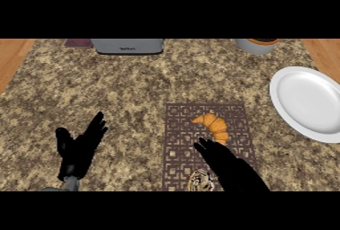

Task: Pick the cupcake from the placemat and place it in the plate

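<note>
A brown patterned placemat point(179, 148) lies on the granite counter. On its upper part rests an orange croissant point(212, 126). At the mat's lower edge a small round item with a pale swirl, the cupcake point(199, 180), is partly hidden by my right hand. My right hand point(229, 168) stretches over the mat with straight fingers, its fingertips point(201, 144) just short of the croissant's lower end. The white plate point(309, 103) sits at the right edge of the counter. My left hand point(78, 148) rests open on the left, fingers up.
A grey toaster point(127, 46) stands at the back centre, with a dark red item point(78, 43) to its left. A grey cup with dark contents point(257, 45) stands at the back right. Wooden surfaces point(13, 56) border the counter on both sides.
</note>
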You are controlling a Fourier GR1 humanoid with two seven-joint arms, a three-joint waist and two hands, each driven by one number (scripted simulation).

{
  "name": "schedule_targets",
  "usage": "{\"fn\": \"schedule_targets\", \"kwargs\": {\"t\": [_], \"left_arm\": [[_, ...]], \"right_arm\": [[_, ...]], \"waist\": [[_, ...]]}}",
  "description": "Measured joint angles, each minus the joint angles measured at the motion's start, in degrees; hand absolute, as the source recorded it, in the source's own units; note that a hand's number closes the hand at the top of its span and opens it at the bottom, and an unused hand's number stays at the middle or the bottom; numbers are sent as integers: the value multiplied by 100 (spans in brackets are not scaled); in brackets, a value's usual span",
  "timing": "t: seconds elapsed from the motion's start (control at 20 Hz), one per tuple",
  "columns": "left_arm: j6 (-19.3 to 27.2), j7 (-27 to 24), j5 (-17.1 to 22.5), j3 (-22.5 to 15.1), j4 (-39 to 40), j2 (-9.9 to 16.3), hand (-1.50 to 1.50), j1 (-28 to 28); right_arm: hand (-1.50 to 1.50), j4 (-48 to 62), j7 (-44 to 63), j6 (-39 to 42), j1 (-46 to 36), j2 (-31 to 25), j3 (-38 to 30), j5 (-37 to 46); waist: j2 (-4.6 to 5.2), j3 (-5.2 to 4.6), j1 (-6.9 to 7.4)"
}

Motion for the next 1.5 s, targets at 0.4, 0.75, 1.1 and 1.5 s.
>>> {"fn": "schedule_targets", "kwargs": {"t": [0.4,0.75,1.1,1.5], "left_arm": [[-142,181,-211,151,-135,-143,0,50],[-232,133,-392,283,10,-367,0,4],[-373,157,-578,416,-13,-479,0,69],[-401,249,-736,527,5,-611,0,-37]], "right_arm": [[-150,422,-90,-45,162,417,167,752],[-150,748,-80,-51,237,641,163,1309],[-150,1526,-418,-35,55,1029,-18,1538],[150,2059,-840,35,-97,1077,93,1982]], "waist": [[0,1,-2],[1,1,-6],[4,1,2],[2,1,1]]}}
